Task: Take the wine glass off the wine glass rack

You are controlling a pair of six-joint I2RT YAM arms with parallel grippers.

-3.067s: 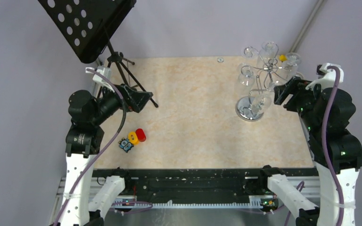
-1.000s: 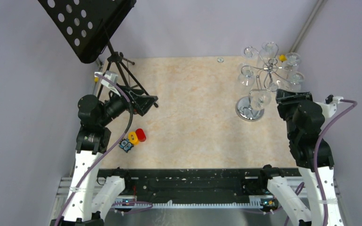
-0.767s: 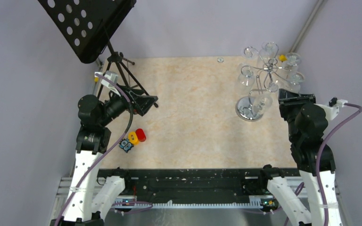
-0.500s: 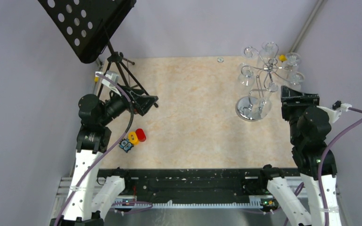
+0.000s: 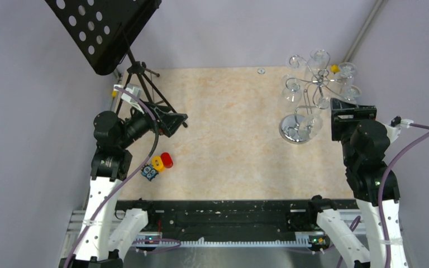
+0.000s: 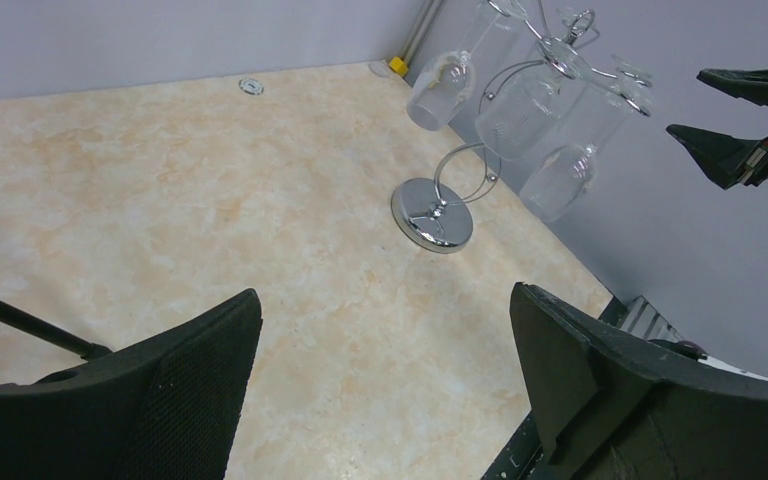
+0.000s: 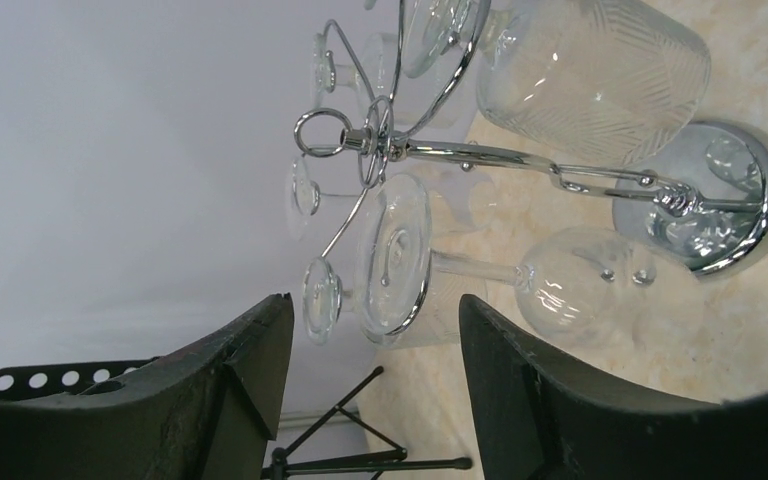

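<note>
Wine glass (image 7: pixel 570 285) hung foot-up on wine glass rack (image 7: pixel 480 152); right gripper (image 7: pixel 375 305) spread wide beside rack, framing glass foot for grasp.

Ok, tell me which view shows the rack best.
Right wrist: the rack fills the frame close up, with stem, loops and base clear. Left wrist shows the rack small from the side, top cropped. Top view shows it small, from above.

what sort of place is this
Probably a robotics lab test cell: two arms bolted to a table, plain grey walls, mismatched props like a wine glass rack and music stand.
</note>
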